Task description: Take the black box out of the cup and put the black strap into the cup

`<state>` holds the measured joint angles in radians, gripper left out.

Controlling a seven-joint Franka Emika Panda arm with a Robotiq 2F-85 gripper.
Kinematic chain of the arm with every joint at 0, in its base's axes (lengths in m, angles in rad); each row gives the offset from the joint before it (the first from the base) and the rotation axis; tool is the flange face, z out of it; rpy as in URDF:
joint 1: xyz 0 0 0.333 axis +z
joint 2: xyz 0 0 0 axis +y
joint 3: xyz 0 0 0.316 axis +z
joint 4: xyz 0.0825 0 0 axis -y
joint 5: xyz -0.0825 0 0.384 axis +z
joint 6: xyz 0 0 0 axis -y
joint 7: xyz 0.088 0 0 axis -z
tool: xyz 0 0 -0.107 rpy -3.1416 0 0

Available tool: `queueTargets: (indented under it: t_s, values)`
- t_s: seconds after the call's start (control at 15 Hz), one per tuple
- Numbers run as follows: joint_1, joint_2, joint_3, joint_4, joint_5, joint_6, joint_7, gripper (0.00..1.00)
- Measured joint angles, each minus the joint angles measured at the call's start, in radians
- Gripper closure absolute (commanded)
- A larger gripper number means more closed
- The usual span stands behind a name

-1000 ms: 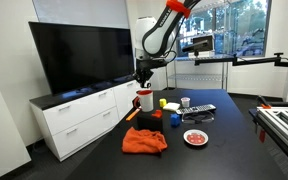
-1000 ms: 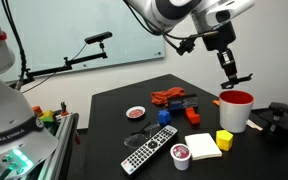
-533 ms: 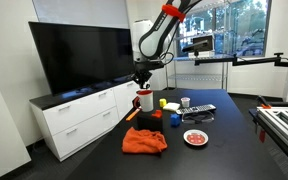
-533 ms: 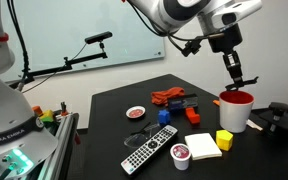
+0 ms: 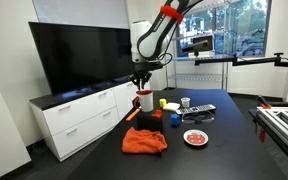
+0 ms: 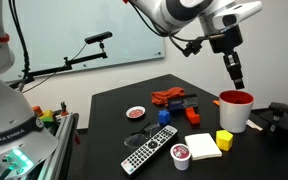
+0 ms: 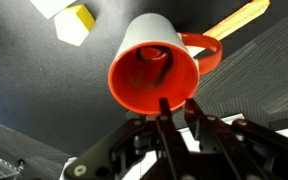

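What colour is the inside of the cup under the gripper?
Red-orange inside the cup, with a whitish outer wall; the wrist view shows it best.

The white seven-joint Franka arm with orange-red joint trim (image 5: 160,30) arches down from the upper part of the frame in both exterior views, its black wrist section (image 6: 224,42) pointing steeply downward. The black Robotiq two-finger gripper (image 6: 236,80) hangs near-vertical below the wrist, tilted slightly in an exterior view (image 5: 140,78). In the wrist view the gripper (image 7: 177,118) enters from the bottom edge, its two dark fingers (image 7: 162,122) drawn close together with only a narrow gap between their tips; nothing is pinched between them.
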<state>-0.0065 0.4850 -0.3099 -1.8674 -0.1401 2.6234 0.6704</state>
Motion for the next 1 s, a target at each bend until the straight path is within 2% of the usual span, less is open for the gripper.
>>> queueTargets:
  t_s: [0.4, 0.73, 1.0]
  values:
    - [0.001, 0.0, 0.002, 0.009, 0.0, -0.009, 0.0, 0.0]
    - [-0.001, -0.022, 0.013, 0.008, 0.023, -0.044, -0.006, 0.0]
    - [-0.023, -0.173, 0.046, -0.055, 0.071, -0.134, -0.116, 0.0]
